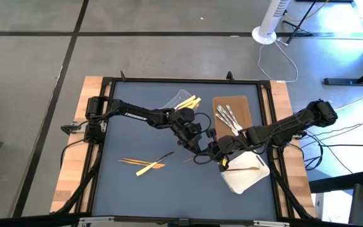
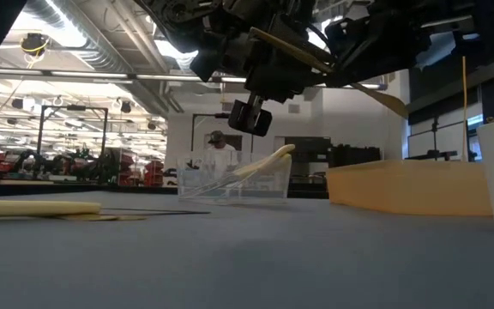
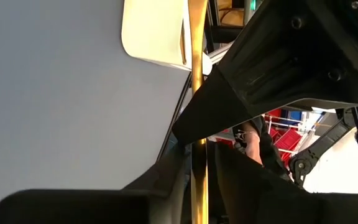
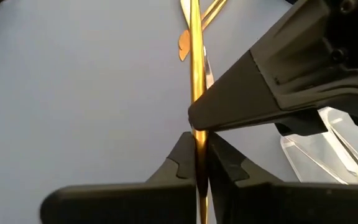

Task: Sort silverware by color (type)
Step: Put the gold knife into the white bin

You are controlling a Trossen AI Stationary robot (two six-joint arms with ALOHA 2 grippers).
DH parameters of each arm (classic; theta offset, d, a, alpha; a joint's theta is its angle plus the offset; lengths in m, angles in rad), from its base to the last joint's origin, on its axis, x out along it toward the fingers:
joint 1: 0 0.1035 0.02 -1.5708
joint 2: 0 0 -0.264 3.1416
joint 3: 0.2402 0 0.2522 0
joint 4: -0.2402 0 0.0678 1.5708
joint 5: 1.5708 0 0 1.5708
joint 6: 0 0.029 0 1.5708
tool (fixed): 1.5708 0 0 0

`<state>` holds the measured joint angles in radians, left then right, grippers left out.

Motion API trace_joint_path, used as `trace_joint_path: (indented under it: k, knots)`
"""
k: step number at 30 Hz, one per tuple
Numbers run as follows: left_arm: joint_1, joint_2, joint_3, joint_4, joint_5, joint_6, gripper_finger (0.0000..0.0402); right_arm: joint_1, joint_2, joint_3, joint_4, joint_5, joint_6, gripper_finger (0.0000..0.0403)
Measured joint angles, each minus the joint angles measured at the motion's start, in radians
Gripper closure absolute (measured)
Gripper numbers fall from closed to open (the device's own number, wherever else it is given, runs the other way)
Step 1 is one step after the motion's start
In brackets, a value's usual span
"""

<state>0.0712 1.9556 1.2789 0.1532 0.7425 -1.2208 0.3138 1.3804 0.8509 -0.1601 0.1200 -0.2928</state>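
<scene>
An orange-brown utensil hangs slanted high above the table's middle, between my two grippers. My right gripper is shut on it. My left gripper meets it from the opposite side; its fingers stand close on either side of the shaft, with a thin gap showing beside it. In the high view the two grippers crowd together and hide most of the utensil. More silverware, orange-brown and pale yellow, lies flat on the mat at the near left. My right gripper pinches the utensil's thin shaft between its two fingers. The fingers lie across the shaft, slanting down from the table's right side. The utensil is lifted clear of the table, and its broad end juts out past the gripper. My left gripper has the shaft between its fingers, but I cannot tell whether they touch it.
A clear tub with pale yellow utensils stands at the far middle. To its right, a brown tray holds silver utensils. A white tray at the near right holds an orange-brown utensil.
</scene>
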Motion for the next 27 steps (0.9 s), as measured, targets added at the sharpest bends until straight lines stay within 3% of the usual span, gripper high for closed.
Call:
trace_joint_path:
  k: [8,17,27]
  knots:
    - [-0.01,0.0,0.0,-0.001,-0.056,0.061,0.028,0.0,-0.003,0.0,-0.034,-0.072,0.005,0.0399]
    - [-0.002,0.0,0.0,-0.003,-0.113,0.11,0.0278,0.012,-0.036,0.0,-0.145,-0.162,0.186,0.04]
    - [0.005,0.0,0.0,-0.006,-0.154,0.133,0.0278,0.128,-0.159,0.0,-0.247,-0.156,0.327,0.0401]
